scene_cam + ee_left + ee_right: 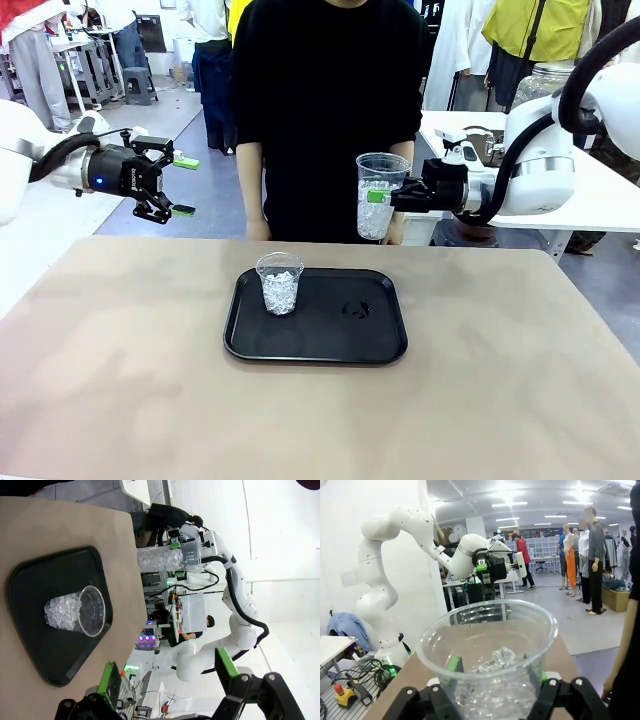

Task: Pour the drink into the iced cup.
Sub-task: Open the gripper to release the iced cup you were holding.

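Note:
An iced cup [279, 284], small, clear and full of ice cubes, stands upright at the left of a black tray [300, 355]; the left wrist view shows the same cup [75, 611] on the tray [30, 645]. My right gripper [385, 197] is shut on a taller clear cup [380, 200], upright and high above the tray's far right, with ice in it [490, 665]. The drink is out of view. My left gripper [185, 186] hangs open and empty in the air beyond the table's far left corner, its fingers [107, 680] spread wide.
A person in black [330, 100] stands at the far edge behind the tray, close to the held cup. A white table [600, 190] with a jar is behind my right arm. Bare tan tabletop [120, 350] surrounds the tray.

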Robot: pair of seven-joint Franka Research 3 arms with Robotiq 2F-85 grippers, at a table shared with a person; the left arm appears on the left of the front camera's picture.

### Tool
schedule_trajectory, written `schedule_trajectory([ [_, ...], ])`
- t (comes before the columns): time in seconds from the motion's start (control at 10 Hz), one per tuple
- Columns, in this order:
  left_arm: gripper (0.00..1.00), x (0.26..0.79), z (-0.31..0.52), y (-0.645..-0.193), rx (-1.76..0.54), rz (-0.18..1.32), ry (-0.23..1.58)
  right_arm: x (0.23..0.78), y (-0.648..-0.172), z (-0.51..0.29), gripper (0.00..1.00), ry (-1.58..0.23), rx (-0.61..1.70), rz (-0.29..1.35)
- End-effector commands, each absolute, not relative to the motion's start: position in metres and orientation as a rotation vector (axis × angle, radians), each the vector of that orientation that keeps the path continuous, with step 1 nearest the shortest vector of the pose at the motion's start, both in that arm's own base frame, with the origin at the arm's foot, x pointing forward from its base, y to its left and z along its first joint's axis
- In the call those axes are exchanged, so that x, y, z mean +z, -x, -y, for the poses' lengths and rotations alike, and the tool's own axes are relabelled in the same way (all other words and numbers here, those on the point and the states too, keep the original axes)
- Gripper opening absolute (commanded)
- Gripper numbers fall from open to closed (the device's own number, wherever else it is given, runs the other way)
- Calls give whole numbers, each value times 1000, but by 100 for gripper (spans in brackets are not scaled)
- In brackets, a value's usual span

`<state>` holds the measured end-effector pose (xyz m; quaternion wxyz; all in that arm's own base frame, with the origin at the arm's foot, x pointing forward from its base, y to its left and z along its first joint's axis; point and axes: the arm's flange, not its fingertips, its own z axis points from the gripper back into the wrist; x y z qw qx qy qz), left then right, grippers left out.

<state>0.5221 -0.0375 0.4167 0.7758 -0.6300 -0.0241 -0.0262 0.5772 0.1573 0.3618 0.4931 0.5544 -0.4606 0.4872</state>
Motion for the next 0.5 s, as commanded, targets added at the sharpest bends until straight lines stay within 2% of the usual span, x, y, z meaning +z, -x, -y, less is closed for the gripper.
schedule_trajectory([
  [0.0, 100, 418, 37, -522, -57, 55, 1363, 367, -575, -158, 66, -1352, 1183, 1152],
  [0.4, 100, 418, 37, -522, -57, 55, 1363, 367, -575, -158, 66, -1352, 1183, 1152],
])
